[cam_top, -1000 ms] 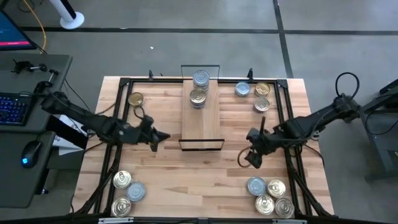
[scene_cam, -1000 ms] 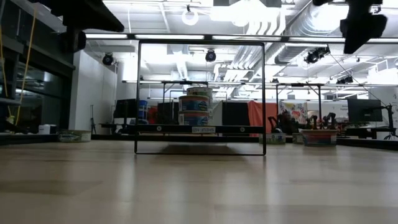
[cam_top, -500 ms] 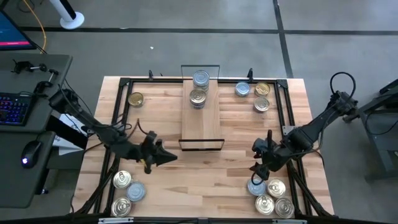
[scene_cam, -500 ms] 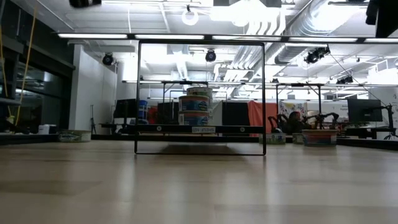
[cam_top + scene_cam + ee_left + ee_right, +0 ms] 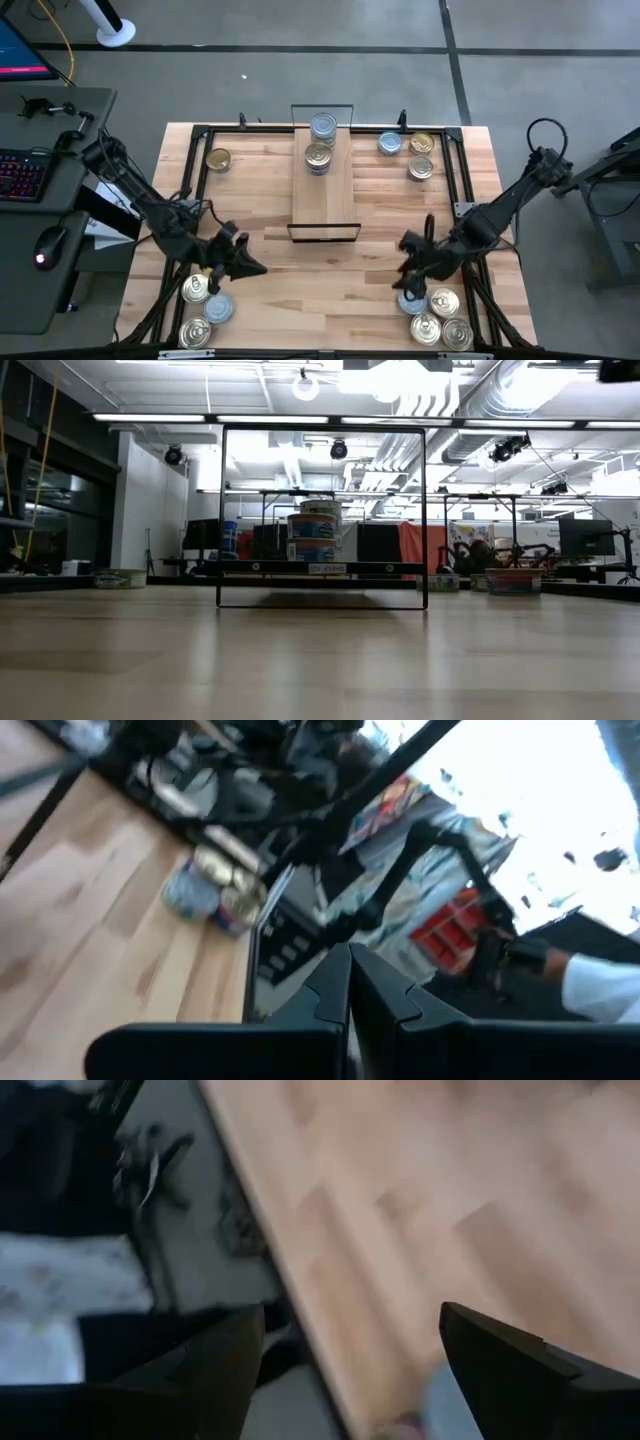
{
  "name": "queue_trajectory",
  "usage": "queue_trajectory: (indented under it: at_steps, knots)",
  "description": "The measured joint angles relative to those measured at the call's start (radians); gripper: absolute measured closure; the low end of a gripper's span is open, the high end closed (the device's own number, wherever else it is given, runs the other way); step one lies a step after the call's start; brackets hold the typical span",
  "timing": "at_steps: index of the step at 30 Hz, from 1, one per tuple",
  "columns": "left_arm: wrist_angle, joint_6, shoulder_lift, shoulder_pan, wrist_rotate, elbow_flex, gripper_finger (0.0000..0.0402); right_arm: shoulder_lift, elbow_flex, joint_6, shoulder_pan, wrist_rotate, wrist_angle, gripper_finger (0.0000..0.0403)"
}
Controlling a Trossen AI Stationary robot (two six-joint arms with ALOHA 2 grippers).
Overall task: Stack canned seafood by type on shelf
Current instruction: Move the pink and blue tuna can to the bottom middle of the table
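Left gripper (image 5: pixel 243 266) sits at the near left of the table (image 5: pixel 340 270), beside three tins (image 5: pixel 202 309); the left wrist view shows its fingers (image 5: pixel 340 995) pressed together, clenched on nothing; right gripper (image 5: pixel 405 283) sits at the near right, just beyond the near-right cluster of tins (image 5: pixel 437 316); the right wrist view shows its fingers (image 5: pixel 500 1365) spread wide apart, nothing between them; the shelf (image 5: pixel 324 185) lies at centre far, carrying two stacks of tins at its far end; one gold tin (image 5: pixel 218 159) lies far left; three tins (image 5: pixel 412 152) lie far right.
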Motion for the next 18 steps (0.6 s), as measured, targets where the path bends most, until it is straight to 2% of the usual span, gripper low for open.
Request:
queue_trajectory:
  at_steps: [6,10,14,18]
  knots:
    - [-0.108,-0.079,0.030,-0.070,-0.099,0.000,0.0402,0.164,0.000,0.108,0.096,-0.187,0.110,0.0148]
    - [-0.108,-0.085,0.065,-0.086,-0.106,0.000,0.0402,0.258,0.000,0.183,0.164,-0.307,0.093,0.0188]
    - [-0.109,-0.085,0.094,-0.080,-0.107,0.000,0.0402,0.281,0.000,0.350,0.202,-0.349,-0.118,0.0255]
    - [-0.119,-0.084,0.119,-0.061,-0.134,0.000,0.0402,0.277,0.000,0.457,0.216,-0.375,-0.327,0.0360]
